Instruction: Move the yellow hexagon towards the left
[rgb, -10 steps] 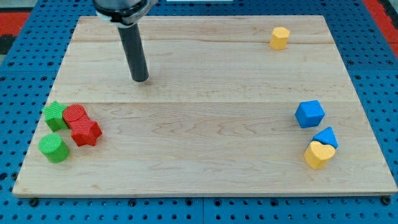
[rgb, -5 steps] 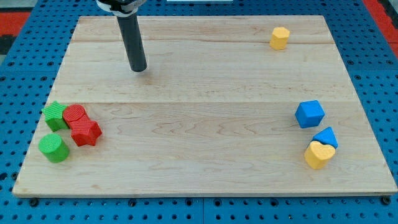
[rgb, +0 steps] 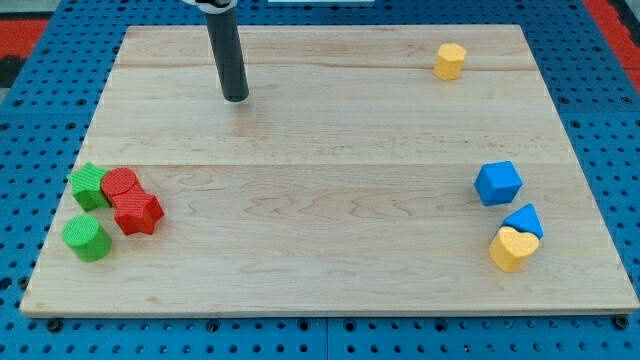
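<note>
1. One yellow hexagon (rgb: 450, 61) sits alone at the board's (rgb: 330, 250) top right.
2. Tip (rgb: 236, 98) is bare, touching nothing, well left of it.
3. Likely must get to the hexagon's right side to push left.

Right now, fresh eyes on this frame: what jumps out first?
My tip stands on the board's upper left part, touching nothing, with the yellow hexagon far off toward the view's top right. Red and green blocks huddle at the left edge; the blue cube, a blue block and a yellow heart sit at the right.
</note>
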